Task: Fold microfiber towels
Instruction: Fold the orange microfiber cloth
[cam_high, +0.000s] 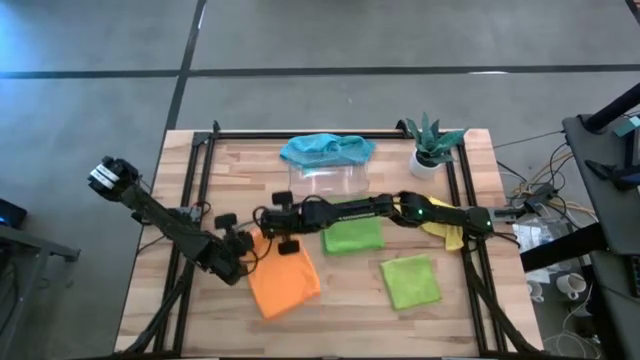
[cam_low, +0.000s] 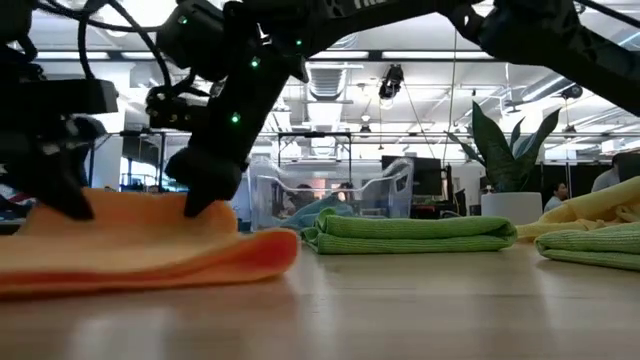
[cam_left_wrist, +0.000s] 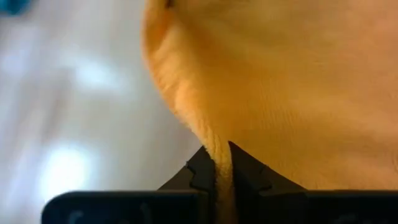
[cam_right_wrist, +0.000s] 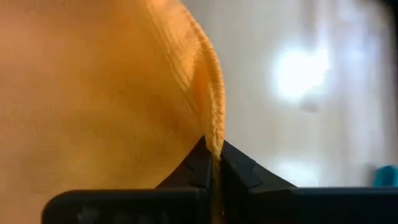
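- Orange towel (cam_high: 282, 281): lies nearest the table's front edge, left of centre, its near part on the wood and its far edge held up off the table by both grippers. In the low view (cam_low: 140, 245) it shows as a low folded layer with a rounded fold at its right end.
- Left gripper (cam_high: 240, 243): down at the orange towel's far-left corner. The wrist view shows its fingers (cam_left_wrist: 202, 174) pinched tight on a ridge of orange cloth (cam_left_wrist: 280, 93), no gap between them apart from the fabric.
- Right gripper (cam_high: 285, 243): reached across the table to the orange towel's far-right corner, just beside the left gripper. Its fingers (cam_right_wrist: 239, 171) are likewise clamped together on a thin edge of orange cloth (cam_right_wrist: 93, 93).
- Front green towel (cam_high: 411, 281): flat near the front right, apart from the orange one.
- Folded green towel (cam_high: 353, 236): mid-table, just beneath the right arm; in the low view (cam_low: 410, 232) it is a neat stacked fold.
- Yellow towel (cam_high: 447, 235): partly under the right arm near the right rail, bunched.
- Tray (cam_high: 325, 180): clear plastic, behind the folded green towel.
- Teal towel (cam_high: 327, 149): crumpled, draped over the tray's far rim.
- Plant (cam_high: 432, 143): in a white pot at the far right corner.
- Table (cam_high: 340, 320): pale wood planks.
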